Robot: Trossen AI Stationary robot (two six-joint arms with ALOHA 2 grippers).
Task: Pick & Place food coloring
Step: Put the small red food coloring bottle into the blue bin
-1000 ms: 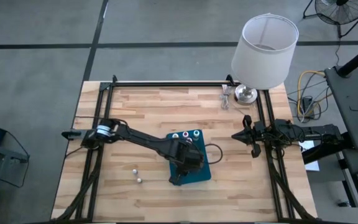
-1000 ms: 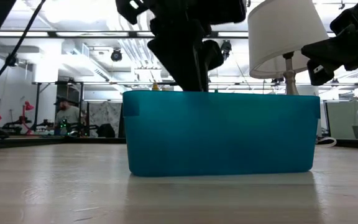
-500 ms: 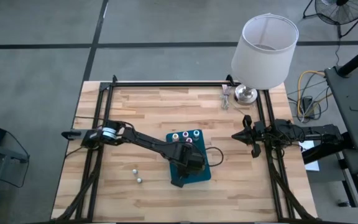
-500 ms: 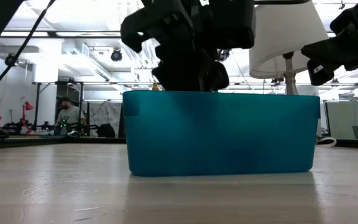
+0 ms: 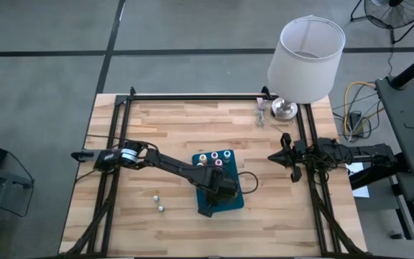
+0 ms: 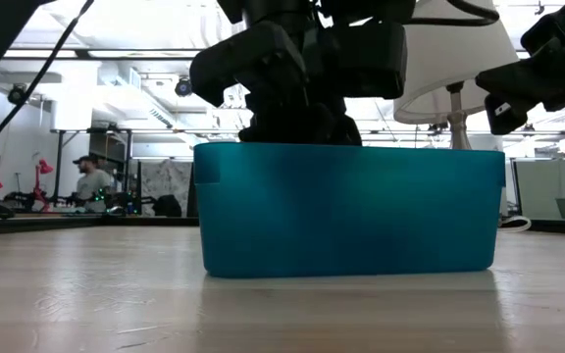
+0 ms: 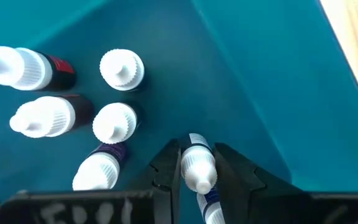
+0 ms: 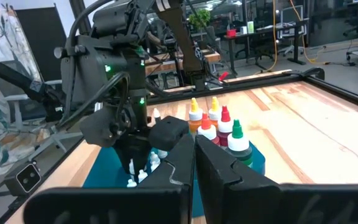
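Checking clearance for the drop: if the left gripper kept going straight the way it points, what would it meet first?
Most likely the bare teal floor of the tray. The left gripper, shut on a small bottle, points down into it; the white-capped bottles stand off to one side. Depth is unclear.

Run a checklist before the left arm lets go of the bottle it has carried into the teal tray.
1. Left tool shut on the small white-capped dropper bottle: ok, the cap sits between both fingers.
2. Tool is over the teal rectangular plastic tray, not the wooden table: ok.
3. Bottle resting on the tray floor: cannot tell, its base is hidden.
4. Clear of the five white-capped bottles already in the tray: ok, a gap shows beside it.
5. Right tool parked at the table's right edge, shut, out of the way: ok.
6. Two small whitish bottles left on the table: not ok, pending.
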